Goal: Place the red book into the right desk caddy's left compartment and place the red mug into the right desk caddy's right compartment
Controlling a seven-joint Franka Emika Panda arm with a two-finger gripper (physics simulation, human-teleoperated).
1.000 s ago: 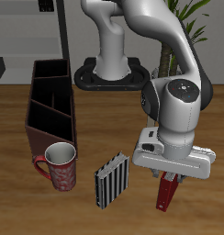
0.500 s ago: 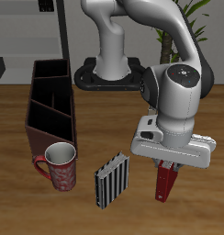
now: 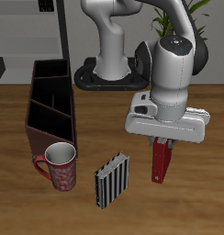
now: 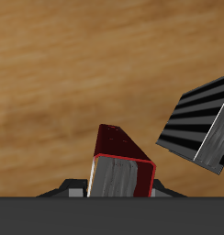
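1. Hand (image 3: 162,147) clamped on red book (image 3: 161,163), hanging upright, centre-right of frame, off the desk (image 3: 206,197).
2. Step: book transport. Next: swing to right desk caddy (image 3: 50,106), frame left, drop into left compartment (image 3: 51,98).
3. Red mug (image 3: 61,165) waits by caddy.

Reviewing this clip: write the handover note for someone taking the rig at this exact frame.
Gripper: shut on the red book, which hangs upright and appears clear of the table.
Red mug: on the table, just in front of the right desk caddy, upright.
Striped book: stands beside the mug, not part of the job.
Done: red book grasped. Neither the left compartment nor the right compartment shows anything inside.
Left: carry the book into the left compartment, then put the mug in the right compartment.
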